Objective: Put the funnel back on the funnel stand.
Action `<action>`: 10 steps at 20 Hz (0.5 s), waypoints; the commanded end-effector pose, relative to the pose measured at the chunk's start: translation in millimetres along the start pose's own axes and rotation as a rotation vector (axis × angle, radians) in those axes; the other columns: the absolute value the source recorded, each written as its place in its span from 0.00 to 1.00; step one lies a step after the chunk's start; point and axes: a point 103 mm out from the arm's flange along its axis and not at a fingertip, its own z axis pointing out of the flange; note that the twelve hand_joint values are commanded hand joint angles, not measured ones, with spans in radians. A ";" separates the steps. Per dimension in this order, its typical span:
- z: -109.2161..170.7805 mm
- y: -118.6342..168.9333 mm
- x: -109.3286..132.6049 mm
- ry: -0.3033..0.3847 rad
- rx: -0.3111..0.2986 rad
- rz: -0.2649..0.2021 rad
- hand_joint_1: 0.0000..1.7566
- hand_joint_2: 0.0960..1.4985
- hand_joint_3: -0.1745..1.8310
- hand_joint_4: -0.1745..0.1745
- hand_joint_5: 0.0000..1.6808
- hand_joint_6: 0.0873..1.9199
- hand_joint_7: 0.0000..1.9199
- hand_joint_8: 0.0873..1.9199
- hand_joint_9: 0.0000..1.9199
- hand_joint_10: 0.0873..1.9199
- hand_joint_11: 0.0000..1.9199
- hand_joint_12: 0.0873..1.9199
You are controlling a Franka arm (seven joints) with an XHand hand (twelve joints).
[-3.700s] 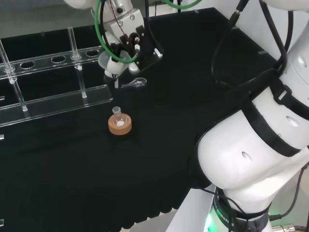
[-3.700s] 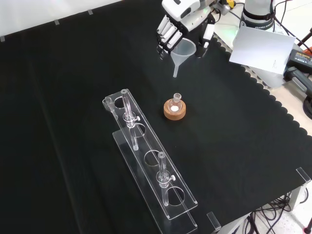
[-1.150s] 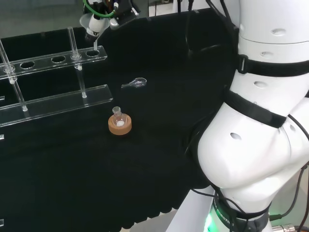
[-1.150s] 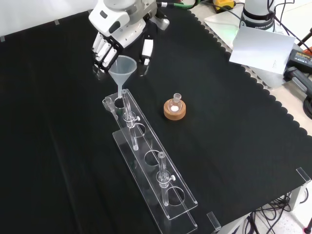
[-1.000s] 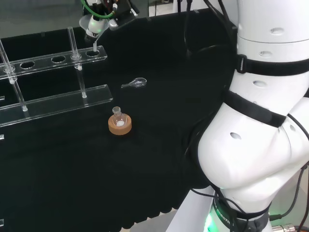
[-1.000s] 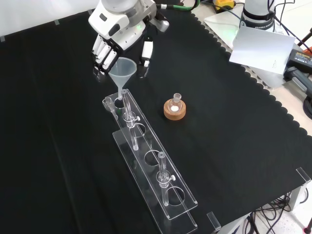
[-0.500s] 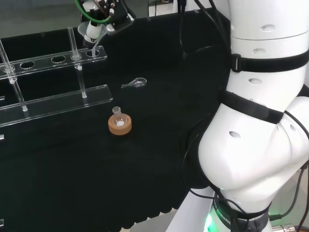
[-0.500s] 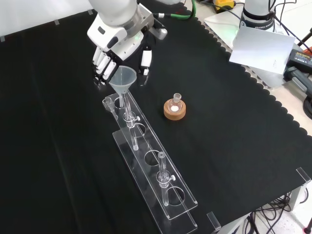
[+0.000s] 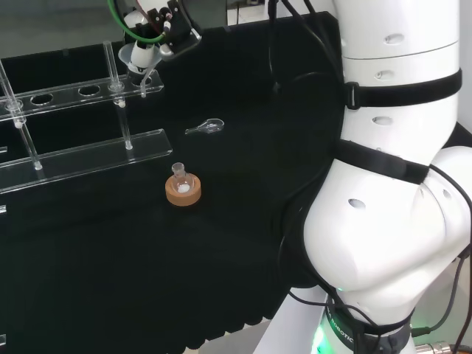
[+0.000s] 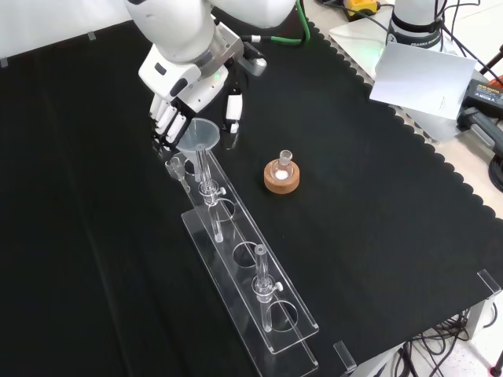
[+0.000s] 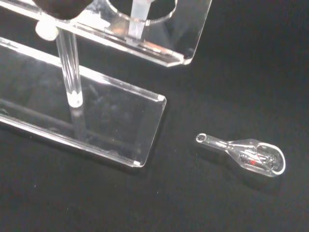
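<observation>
The clear funnel (image 10: 198,135) hangs at the near-hand end of the clear acrylic funnel stand (image 10: 250,276). Its stem (image 11: 140,9) passes down through the end hole of the stand's upper shelf (image 11: 183,46). The black and white hand (image 10: 185,82) is above the stand's end, with fingers on one side of the funnel's cone and the thumb on the other, curled round it. In the head view the hand (image 9: 153,22) holds the funnel (image 9: 139,56) over the right end of the stand (image 9: 81,94).
A small round flask on a cork ring (image 10: 282,176) stands on the cloth right of the stand in the front view. A small glass scoop (image 11: 248,155) lies on the cloth beside the stand's base plate (image 11: 104,123). Upright posts (image 10: 262,271) rise from the stand.
The hand has carried the funnel from above the flask to the stand's end and lowered it. In the last half second the stem has gone down into the end hole.
</observation>
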 end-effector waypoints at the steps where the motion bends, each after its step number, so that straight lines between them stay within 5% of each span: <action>1: 4.2 -1.8 1.4 0.001 0.016 0.003 0.47 0.69 0.00 0.41 0.31 0.00 0.16 0.31 0.34 0.24 0.30 0.66; 4: 5.4 -4.6 3.7 0.025 0.063 0.004 0.45 0.66 0.00 0.40 0.25 0.00 0.10 0.32 0.27 0.26 0.25 0.68; 7: 4.7 -10.6 8.7 0.029 0.084 0.000 0.37 0.60 0.00 0.43 0.11 0.00 0.01 0.13 0.08 0.34 0.13 0.75; 10: 0.8 -20.2 11.6 0.016 0.068 0.007 0.33 0.55 0.00 0.47 0.03 0.00 0.00 0.00 0.01 0.32 0.06 0.79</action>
